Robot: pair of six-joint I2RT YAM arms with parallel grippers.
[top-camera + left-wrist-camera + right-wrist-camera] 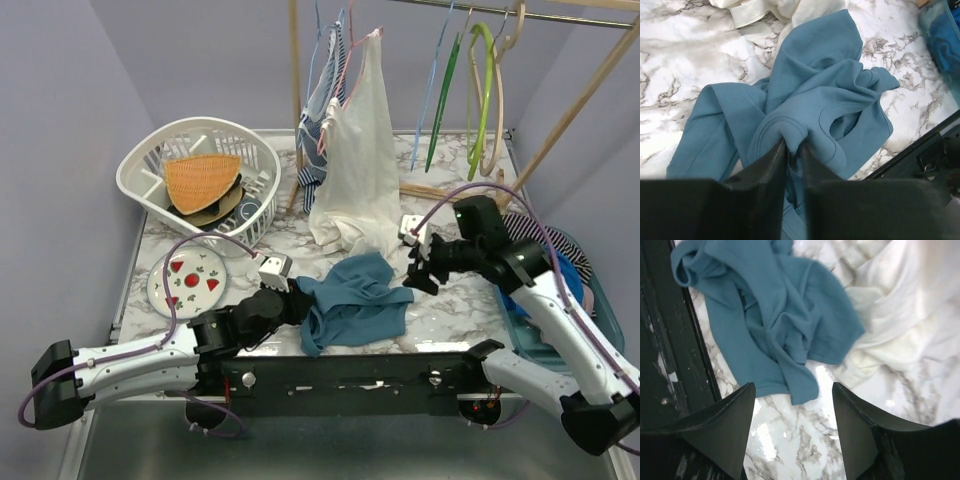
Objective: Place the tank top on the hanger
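Top external view: my left gripper (299,300) lies low at the left edge of the tank top (355,300), touching the fabric; the tank top lies crumpled on the marble counter (460,300), near the front edge and between my two arms; my right gripper (415,272) stands just beside the right edge of the tank top, its jaws apart; the hanger (500,130) hangs from the rail (540,14) at the far right, well apart from the tank top; a long white garment (360,150) hangs down to the counter just behind the tank top; a white basket (135,170) and a plate (190,280) sit on the left side

Left wrist view: my left gripper (792,147) is closed on the tank top (825,85); a bunched hem fold sits in the narrow gap between my fingers (765,170); the rest of the fabric spreads away from the grip across the counter (680,65); the white garment (785,7) touches its far edge

Right wrist view: my right gripper (792,390) is open and holds nothing; bare counter (805,440) shows between my fingers (735,420); a corner of the tank top (775,305) lies just ahead of the fingertips; I cannot tell whether it touches them; the white garment (900,305) lies beside it on the right
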